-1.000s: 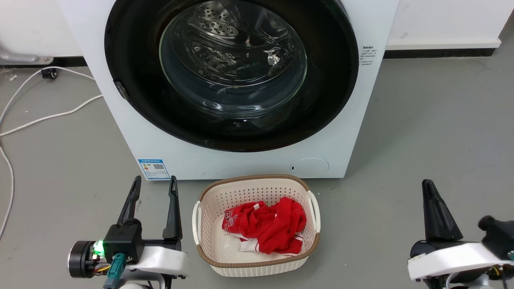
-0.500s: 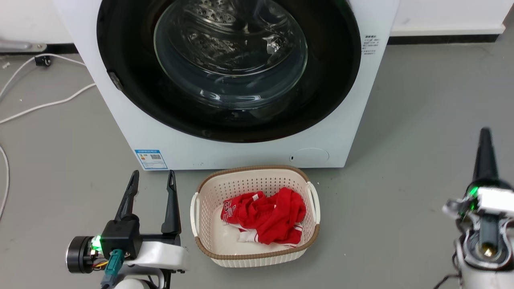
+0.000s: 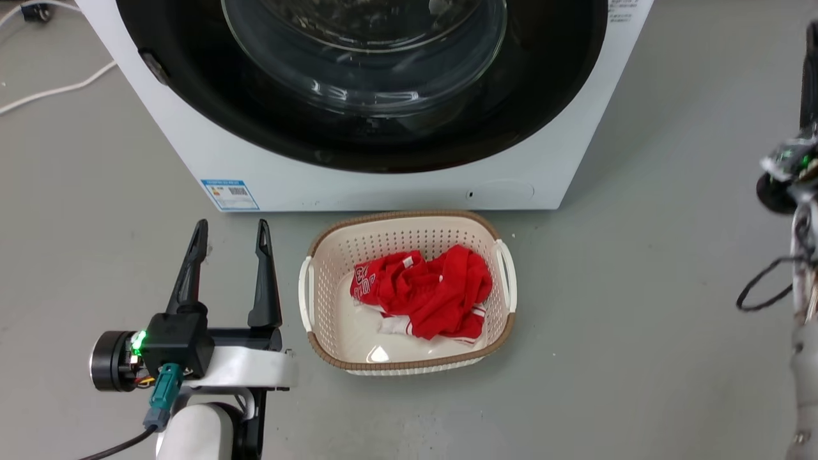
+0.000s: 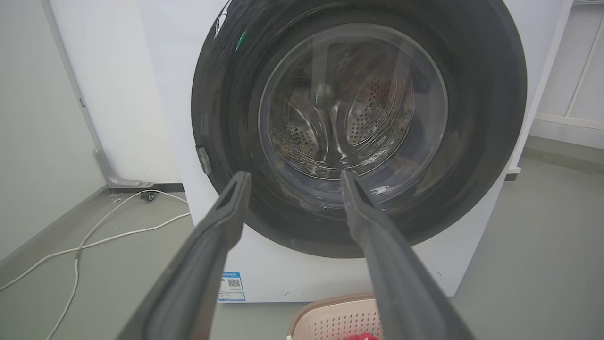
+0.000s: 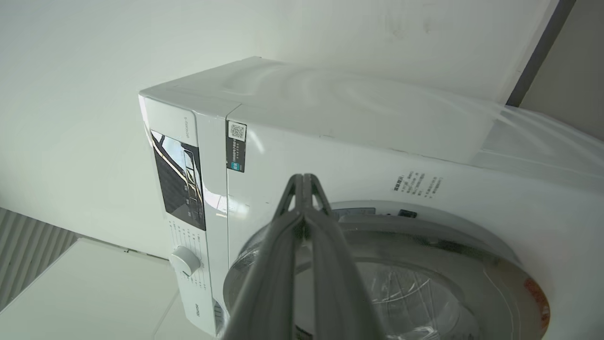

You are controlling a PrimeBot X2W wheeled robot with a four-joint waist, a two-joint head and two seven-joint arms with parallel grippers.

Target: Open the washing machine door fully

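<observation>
Sitting closed on the washing machine (image 3: 383,191), the washing machine door (image 3: 192,83) was logged, left gripper (image 3: 231,225) fingers noted spread and empty, right gripper (image 5: 304,178) fingers pressed together

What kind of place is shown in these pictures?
Probably a laundry room or test space: a white front-loading washing machine stands on a grey floor, with a perforated laundry basket of red clothing before it.
</observation>
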